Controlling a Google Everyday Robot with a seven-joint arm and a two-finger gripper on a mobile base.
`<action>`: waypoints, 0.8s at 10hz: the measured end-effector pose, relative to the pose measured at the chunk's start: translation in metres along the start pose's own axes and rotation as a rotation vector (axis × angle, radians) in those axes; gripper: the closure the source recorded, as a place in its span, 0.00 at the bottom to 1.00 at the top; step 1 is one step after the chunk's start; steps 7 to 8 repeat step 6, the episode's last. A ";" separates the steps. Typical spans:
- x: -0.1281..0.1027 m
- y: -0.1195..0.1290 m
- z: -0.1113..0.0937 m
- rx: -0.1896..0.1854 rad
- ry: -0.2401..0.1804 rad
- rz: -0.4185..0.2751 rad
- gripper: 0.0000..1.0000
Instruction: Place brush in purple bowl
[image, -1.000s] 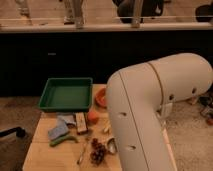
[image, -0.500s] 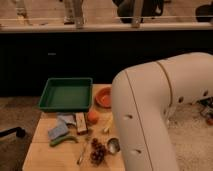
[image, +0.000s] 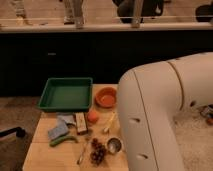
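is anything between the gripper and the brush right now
Cannot tell: the gripper is out of view, and the robot's white arm hides the right side of the table. No purple bowl shows, only the orange bowl. The pale slim thing below it may be the brush.

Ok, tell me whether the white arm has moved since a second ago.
Yes. The arm has drifted right, away from the green tray, uncovering the orange bowl. The gripper is out of view.

Table (image: 40, 150): pale wood, matt. Tray (image: 66, 94): green plastic, smooth. Orange bowl (image: 106, 96): plastic-looking. Cup (image: 114, 145): shiny metal. Arm (image: 160, 115): smooth cream shell, hiding the gripper.
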 end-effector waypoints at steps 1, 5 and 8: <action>-0.001 0.002 -0.004 0.002 0.013 0.008 1.00; -0.004 0.007 -0.020 0.006 0.065 0.032 1.00; -0.004 0.008 -0.024 0.008 0.078 0.039 1.00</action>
